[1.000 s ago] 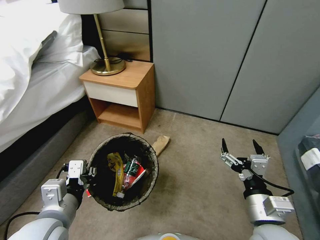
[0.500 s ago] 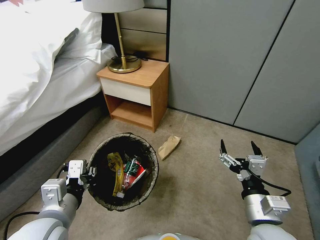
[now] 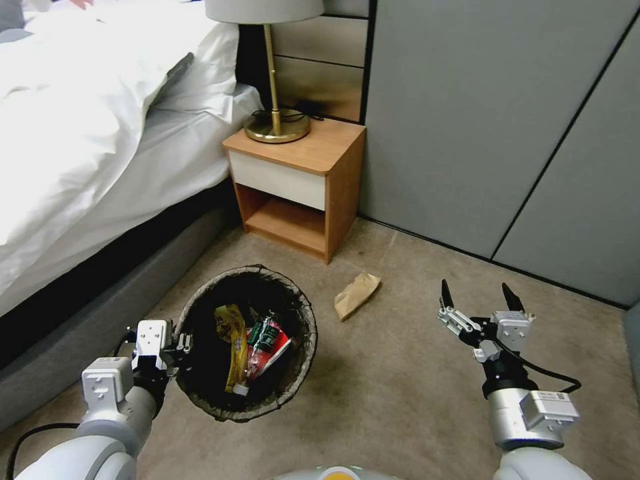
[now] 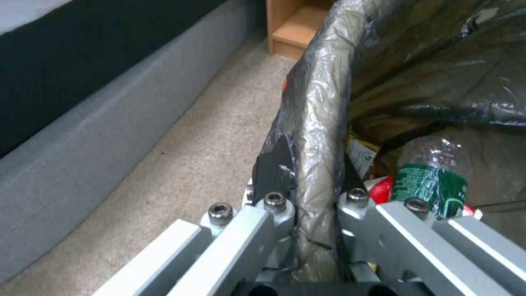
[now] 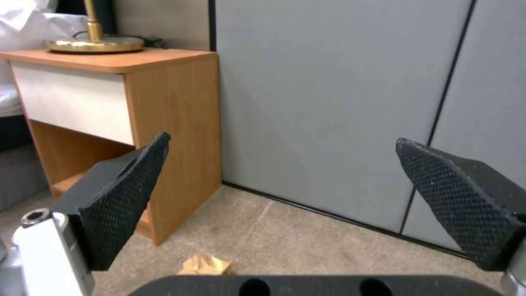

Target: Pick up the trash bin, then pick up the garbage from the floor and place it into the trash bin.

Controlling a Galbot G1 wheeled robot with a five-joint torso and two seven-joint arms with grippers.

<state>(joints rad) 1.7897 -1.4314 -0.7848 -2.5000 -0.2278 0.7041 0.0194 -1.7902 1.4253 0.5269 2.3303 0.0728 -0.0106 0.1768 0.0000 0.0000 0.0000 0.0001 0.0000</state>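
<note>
- The left gripper (image 3: pixel 179 348) sits at lower left of the head view, its jaws pinched tight on the bagged rim of the trash bin (image 3: pixel 303 313); in the left wrist view one black finger lies outside the dark liner and the other inside.
- The bin takes the lower centre of the head view, its white wall hidden under the folded-down bag.
- Inside it: a yellow wrapper (image 3: pixel 233 340), a green-labelled bottle (image 3: pixel 261 337) and a red carton (image 3: pixel 277 350), all partly buried in shadow.
- In the left wrist view the bottle (image 4: pixel 433 181) shows clearly, but the litter beside it is cut off by the gripper's frame.
- A brown paper scrap (image 3: pixel 357 295) lies on the carpet at centre, right of the bin and in front of the wooden nightstand (image 3: pixel 300 187).
- The right gripper (image 3: pixel 481 299) hovers at lower right, jaws spread wide and holding nothing.
- In the right wrist view the scrap (image 5: pixel 205 265) peeks out at the bottom edge, half hidden.
</note>
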